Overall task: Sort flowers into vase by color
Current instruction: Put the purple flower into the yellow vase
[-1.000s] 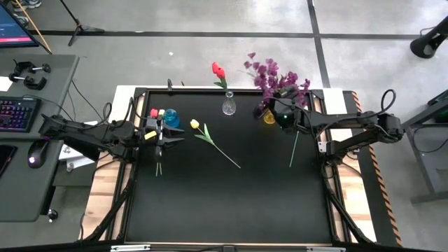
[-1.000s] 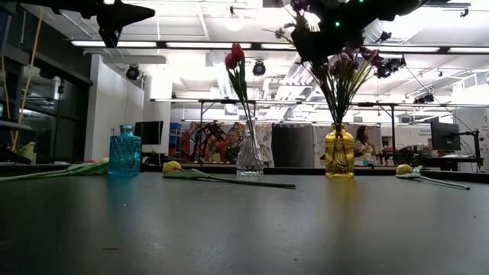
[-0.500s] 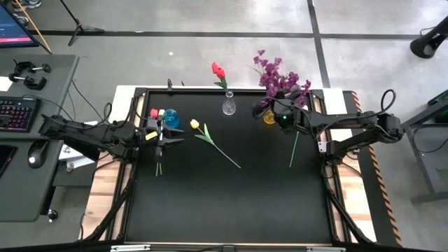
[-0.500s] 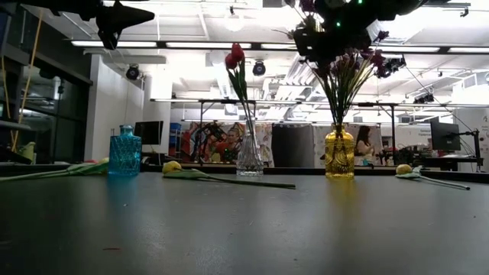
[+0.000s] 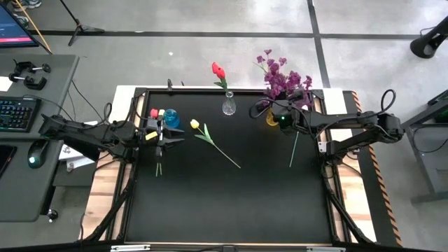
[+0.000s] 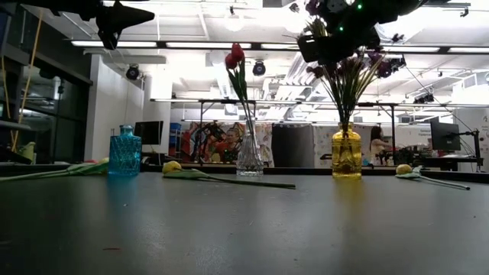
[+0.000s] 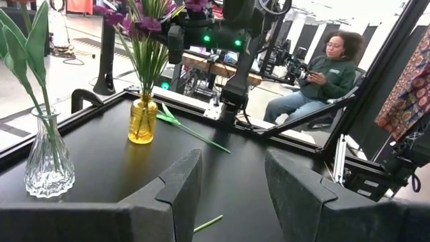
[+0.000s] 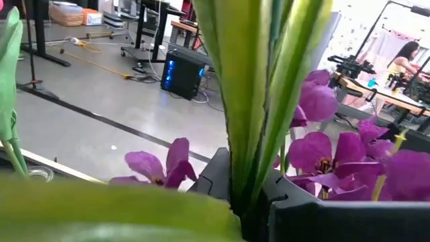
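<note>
Three vases on the bench (image 5: 231,203) | right pincer (image 5: 283,120) clamped on purple sprigs (image 5: 281,78) standing in yellow vase (image 6: 346,153) | left pincer (image 5: 159,134) half-open, empty, over blue vase (image 5: 171,119) | next: release, fetch yellow tulip (image 5: 195,124)

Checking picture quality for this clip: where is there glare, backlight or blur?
Low view: bright ceiling lights backlight the scene, so the right pincer and the purple flowers read dark. Right wrist view: the green stems fill the picture, soft and blurred. High view: evenly lit, with no glare on the black table.
</note>
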Controlling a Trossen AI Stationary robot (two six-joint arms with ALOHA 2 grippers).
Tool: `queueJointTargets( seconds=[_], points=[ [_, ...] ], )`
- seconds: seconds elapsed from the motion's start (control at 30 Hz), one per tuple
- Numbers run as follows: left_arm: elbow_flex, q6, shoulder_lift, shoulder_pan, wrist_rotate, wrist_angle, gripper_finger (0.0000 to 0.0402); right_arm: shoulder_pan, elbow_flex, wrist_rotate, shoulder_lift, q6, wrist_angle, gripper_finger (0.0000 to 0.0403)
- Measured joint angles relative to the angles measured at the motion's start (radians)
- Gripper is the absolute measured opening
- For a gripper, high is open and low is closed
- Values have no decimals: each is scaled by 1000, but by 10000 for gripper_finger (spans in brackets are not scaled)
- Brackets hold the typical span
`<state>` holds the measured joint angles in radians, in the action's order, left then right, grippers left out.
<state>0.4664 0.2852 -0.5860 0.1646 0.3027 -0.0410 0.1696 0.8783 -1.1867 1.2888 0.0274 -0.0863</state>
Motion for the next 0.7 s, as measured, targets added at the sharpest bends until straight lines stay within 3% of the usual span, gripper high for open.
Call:
queueJointTargets(
  seconds=[0.13, 0.5, 0.7],
  points=[
    [0, 0, 0, 0, 0, 4, 151, 0, 0, 7, 0, 74, 34, 0],
    [0, 0, 0, 0, 0, 18, 151, 0, 0, 9, 0, 414, 335, 0],
    [0, 0, 0, 0, 0, 21, 151, 0, 0, 11, 42, 472, 359, 0]
  ],
)
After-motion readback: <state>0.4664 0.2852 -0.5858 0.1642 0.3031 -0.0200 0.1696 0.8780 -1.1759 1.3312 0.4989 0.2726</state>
